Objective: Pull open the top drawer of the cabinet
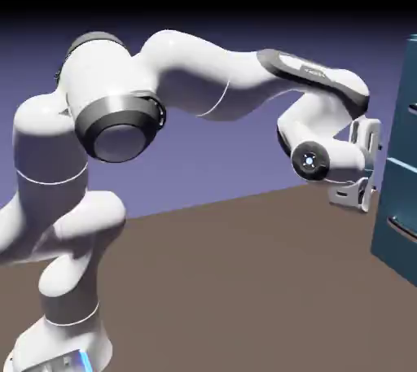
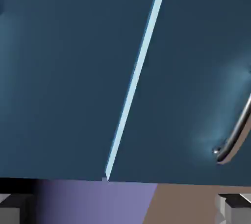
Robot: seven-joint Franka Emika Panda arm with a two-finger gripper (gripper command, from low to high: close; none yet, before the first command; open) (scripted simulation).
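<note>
The teal-blue cabinet (image 1: 401, 199) stands at the exterior view's right edge. Its top drawer (image 1: 407, 77) is the upper panel and sits flush with the panel below it. A small piece of its handle (image 1: 413, 107) shows at the frame's edge. My gripper (image 1: 370, 165) is open and empty. It points at the cabinet front, a short gap away, level with the seam under the top drawer. The hand view is rolled. There the top drawer (image 2: 63, 71) fills the left, and a pale seam (image 2: 135, 76) divides it from the lower drawer (image 2: 196, 71). My gripper (image 2: 125, 208) shows only its tips.
The lower drawer's pale bar handle (image 2: 235, 137) curves along the hand view's right edge and also shows as a handle (image 1: 403, 226) low in the exterior view. The brown table (image 1: 244, 281) stretches between the robot's base and the cabinet.
</note>
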